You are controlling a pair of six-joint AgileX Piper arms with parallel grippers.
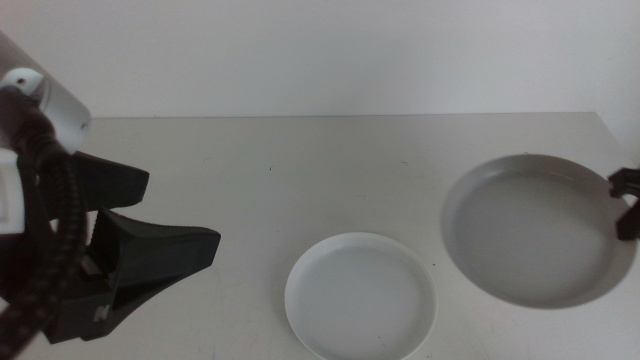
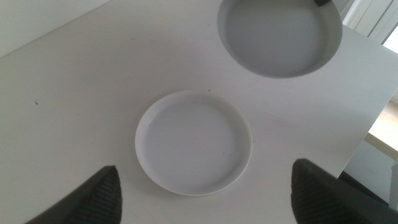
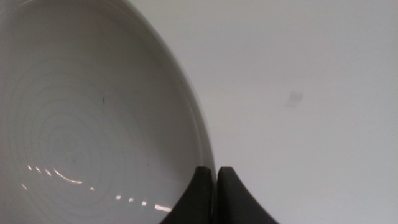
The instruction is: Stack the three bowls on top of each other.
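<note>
**Right gripper pinches the grey-blue bowl's rim**

Middle view: the white bowl [image 1: 361, 296] sits at bottom centre; the grey-blue bowl [image 1: 535, 230] is at the right, the right gripper [image 1: 626, 204] at its far-right rim. The left gripper [image 1: 150, 222] hovers at lower left, jaws spread, holding nothing.

Left wrist view: white bowl centred, grey-blue bowl at the top.

Right wrist view: the jaws pinch the rim. Carry the bowl level and centre it over the white one before releasing. No third bowl shows.

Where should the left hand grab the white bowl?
On the rim. The white bowl lies flat and shallow, so only its low upright rim offers an edge. The open left hand is probably best coming from above, pinching the rim's left side, nearest that arm.
</note>
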